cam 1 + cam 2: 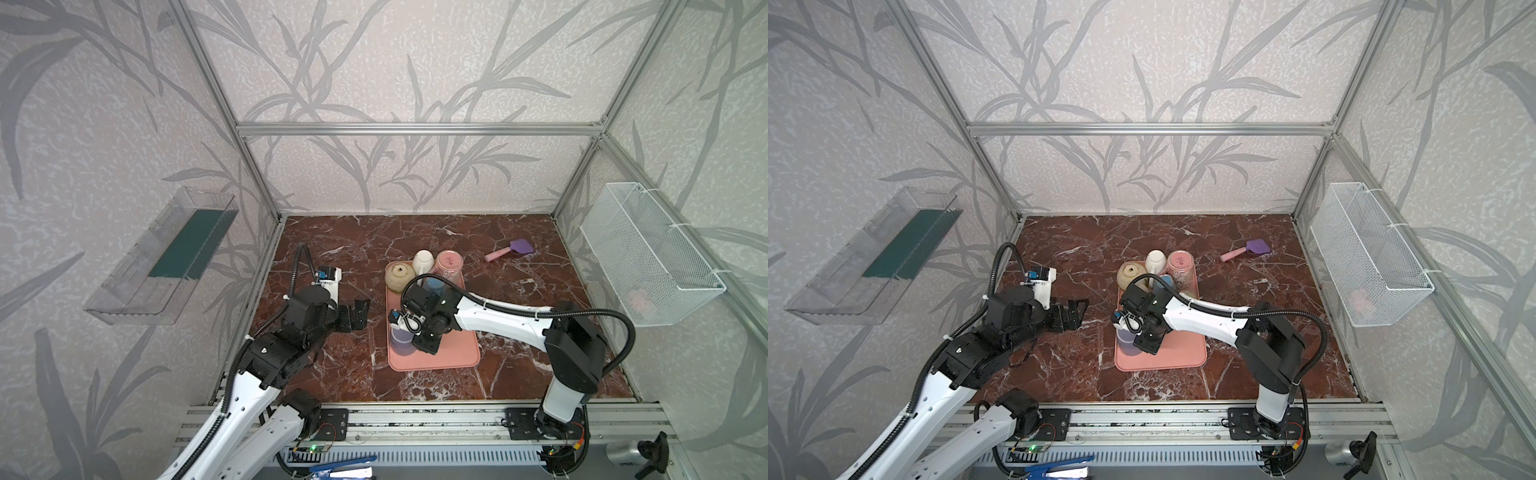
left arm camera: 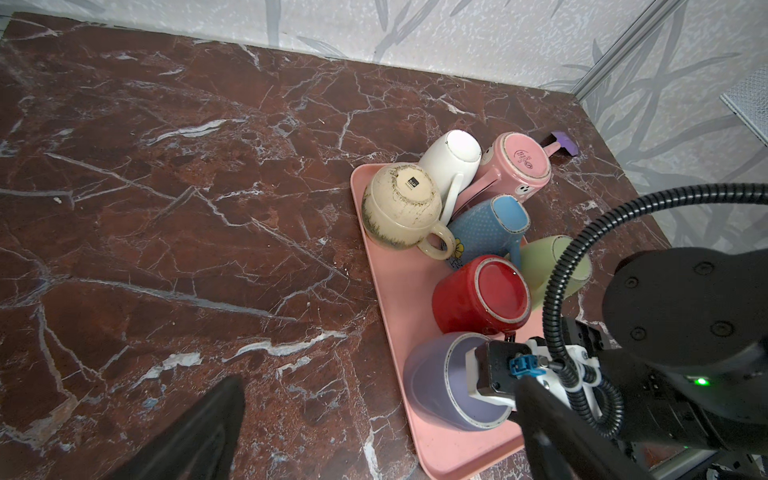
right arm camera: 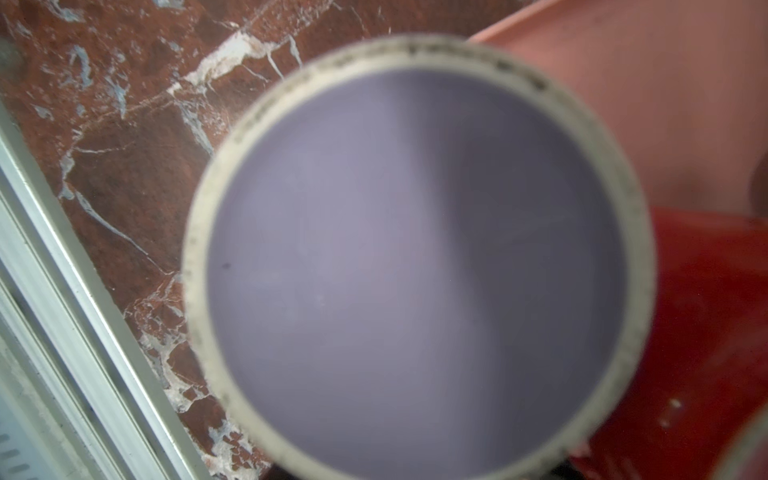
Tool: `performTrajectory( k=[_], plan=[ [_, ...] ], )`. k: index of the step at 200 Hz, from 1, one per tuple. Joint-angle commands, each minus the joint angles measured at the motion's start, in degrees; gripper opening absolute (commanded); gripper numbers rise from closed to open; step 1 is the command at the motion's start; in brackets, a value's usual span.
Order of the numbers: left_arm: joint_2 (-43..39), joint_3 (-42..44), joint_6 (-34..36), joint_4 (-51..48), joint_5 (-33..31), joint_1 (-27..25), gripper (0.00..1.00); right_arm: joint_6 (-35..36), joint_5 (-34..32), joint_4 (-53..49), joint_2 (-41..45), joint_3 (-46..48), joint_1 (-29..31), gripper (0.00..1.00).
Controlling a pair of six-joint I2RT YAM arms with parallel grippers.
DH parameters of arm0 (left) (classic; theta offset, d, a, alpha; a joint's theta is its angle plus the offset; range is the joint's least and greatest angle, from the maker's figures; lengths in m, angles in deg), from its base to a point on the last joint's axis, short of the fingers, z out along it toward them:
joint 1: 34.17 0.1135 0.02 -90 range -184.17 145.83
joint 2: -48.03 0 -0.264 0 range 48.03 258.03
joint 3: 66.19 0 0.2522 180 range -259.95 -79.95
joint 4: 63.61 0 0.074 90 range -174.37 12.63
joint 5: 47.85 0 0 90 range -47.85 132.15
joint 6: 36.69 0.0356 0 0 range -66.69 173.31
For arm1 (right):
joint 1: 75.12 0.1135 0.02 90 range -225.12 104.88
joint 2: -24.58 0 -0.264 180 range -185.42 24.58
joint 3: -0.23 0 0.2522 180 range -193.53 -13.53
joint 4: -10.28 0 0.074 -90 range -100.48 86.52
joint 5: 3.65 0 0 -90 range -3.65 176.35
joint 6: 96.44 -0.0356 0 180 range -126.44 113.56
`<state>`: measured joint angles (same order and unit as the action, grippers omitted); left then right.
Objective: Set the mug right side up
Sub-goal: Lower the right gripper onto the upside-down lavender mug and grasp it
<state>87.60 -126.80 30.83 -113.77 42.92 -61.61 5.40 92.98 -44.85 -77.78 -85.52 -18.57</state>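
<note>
Lavender ceramic fills the right wrist view: the purple mug (image 3: 415, 257) stands mouth-down, its pale foot ring and base facing straight up at the camera. That puts it directly under the right gripper's camera, at the near end of the pink tray (image 1: 453, 353). A red mug (image 2: 482, 295), also inverted, sits just beside it on the gripper's far side. The right gripper's fingers are partly hidden from view, so I cannot tell whether they have clamped the mug's wall or merely straddle it. The left gripper (image 1: 356, 313) hangs spread wide and empty over the marble tabletop (image 1: 519, 299), well apart from the tray. By my reading, the grasp is the step in hand. The next move calls for a firm pinch, a lift clear of the red neighbour, then a half-turn of the wrist before setting the mug down on its base.
</note>
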Motion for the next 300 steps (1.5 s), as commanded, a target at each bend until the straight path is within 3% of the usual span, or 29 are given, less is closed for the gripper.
performTrajectory(
  k=[1, 55, 128, 212, 300],
  plan=[
    [-0.31, 0.43, 0.51, 0.19, 0.38, 0.46, 0.99, -0.35, 0.31, -0.23, -1.12, -1.73, 0.85, 0.33],
    [-0.54, 0.57, 0.50, 0.11, 0.54, 0.63, 0.99, -3.28, -2.76, 1.77, -0.85, -1.24, 0.84, 0.26],
    [-0.83, 0.67, 0.44, 0.02, 0.33, 0.72, 0.99, -5.10, -2.05, 2.89, -1.37, -1.45, 0.86, 0.00],
    [-1.31, 0.80, 0.17, 0.02, -0.50, 0.72, 0.99, -9.79, 0.97, 7.64, 4.27, 3.10, -0.25, 0.00],
    [-1.00, 0.82, -1.92, 1.57, -0.71, 0.72, 0.99, -15.31, 7.25, 13.11, 17.72, 9.70, -5.94, 0.00]
  ],
)
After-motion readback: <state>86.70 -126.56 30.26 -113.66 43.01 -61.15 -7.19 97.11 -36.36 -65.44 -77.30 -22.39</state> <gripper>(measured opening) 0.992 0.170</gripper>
